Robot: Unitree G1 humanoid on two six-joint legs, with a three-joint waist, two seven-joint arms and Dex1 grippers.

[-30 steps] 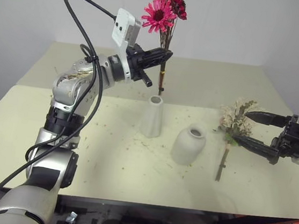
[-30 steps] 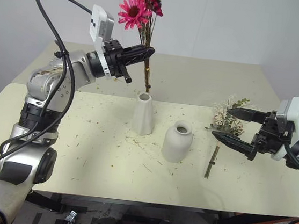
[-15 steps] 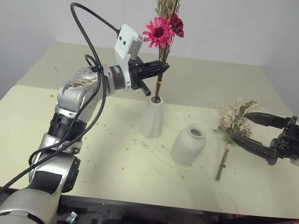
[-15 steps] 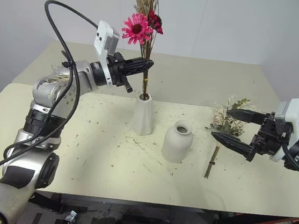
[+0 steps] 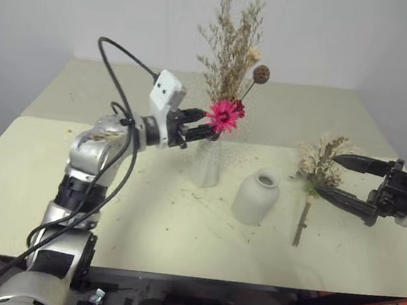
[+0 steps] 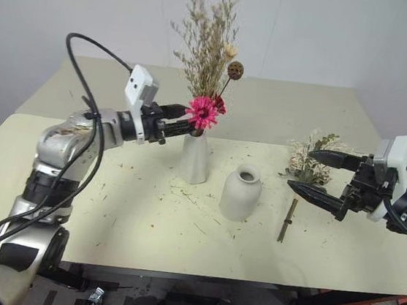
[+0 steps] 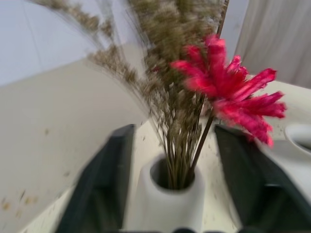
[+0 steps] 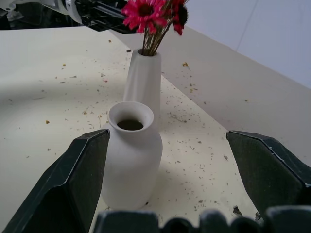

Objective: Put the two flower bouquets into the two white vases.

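A pale yellow table [image 5: 109, 208], littered with bits of dried plant, held two white vases. The tall, slim vase [image 5: 206, 164] stood upright with the bouquet of bright pink daisies [image 5: 225, 114], tan dried sprigs and a brown seed head seated in its mouth, stems down inside the neck.

The left gripper [image 5: 205, 129] reached in level at the neck of that vase. In the left wrist view its two black fingers [image 7: 104, 182] stood apart, one on either side of the vase's mouth, with the stems between the jaws and clear of both; nothing was clamped.

The shorter, bell-shaped vase [image 5: 256, 197] stood empty near the tall one, on the side towards the right gripper [image 5: 337, 175].

The right gripper's jaws were spread wide, holding nothing. The second bouquet [image 5: 317, 165], cream-white sprays with green leaves, lay flat on the table well below those jaws, its stem [image 5: 301, 221] trailing towards the table's near edge.
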